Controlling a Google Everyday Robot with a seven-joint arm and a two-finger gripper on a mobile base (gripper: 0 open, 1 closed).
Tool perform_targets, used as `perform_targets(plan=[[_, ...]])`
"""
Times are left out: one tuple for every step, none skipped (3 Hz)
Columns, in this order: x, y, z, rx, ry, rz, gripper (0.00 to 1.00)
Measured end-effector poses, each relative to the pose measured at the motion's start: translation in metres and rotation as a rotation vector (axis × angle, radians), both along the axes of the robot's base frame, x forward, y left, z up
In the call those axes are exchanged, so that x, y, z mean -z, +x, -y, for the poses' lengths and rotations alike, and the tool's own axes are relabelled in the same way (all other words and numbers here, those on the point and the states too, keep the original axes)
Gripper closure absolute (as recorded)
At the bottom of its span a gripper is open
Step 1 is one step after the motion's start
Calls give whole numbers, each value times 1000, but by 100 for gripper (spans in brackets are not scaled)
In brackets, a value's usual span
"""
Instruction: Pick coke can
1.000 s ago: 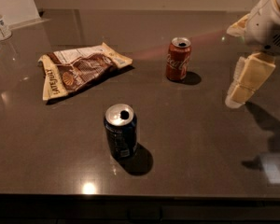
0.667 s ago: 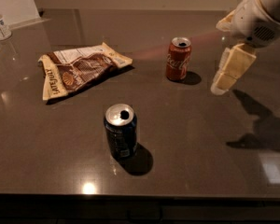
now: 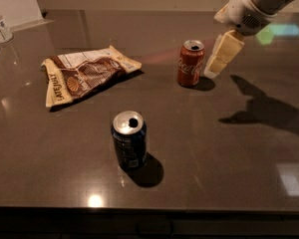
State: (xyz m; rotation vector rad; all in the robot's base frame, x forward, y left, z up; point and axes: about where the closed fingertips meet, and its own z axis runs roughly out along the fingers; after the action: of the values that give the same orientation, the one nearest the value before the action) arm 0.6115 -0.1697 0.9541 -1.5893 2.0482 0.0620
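Big dark brown stone tabletop (image 3: 229,173), glossy. The white robot arm (image 3: 259,4) comes in from the top right corner. A crumpled brown and white chip bag (image 3: 84,73) lies flat toward the far left, and a dark blue aluminium can (image 3: 129,146) stands near the front edge. The red coke can with a silver top (image 3: 190,63) stands upright mid-table, long axis vertical. The cream two-finger gripper (image 3: 220,59) hangs tilted just beside the can on its picture-right side, so I'd guess a short sideways push. It's open.
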Motion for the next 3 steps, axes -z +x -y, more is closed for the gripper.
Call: perform_targets(plan=[[11,32,-5,13,26,-4,0],[28,51,-12,30,62,-35,0],[45,58,-20,36,94,-77,0]])
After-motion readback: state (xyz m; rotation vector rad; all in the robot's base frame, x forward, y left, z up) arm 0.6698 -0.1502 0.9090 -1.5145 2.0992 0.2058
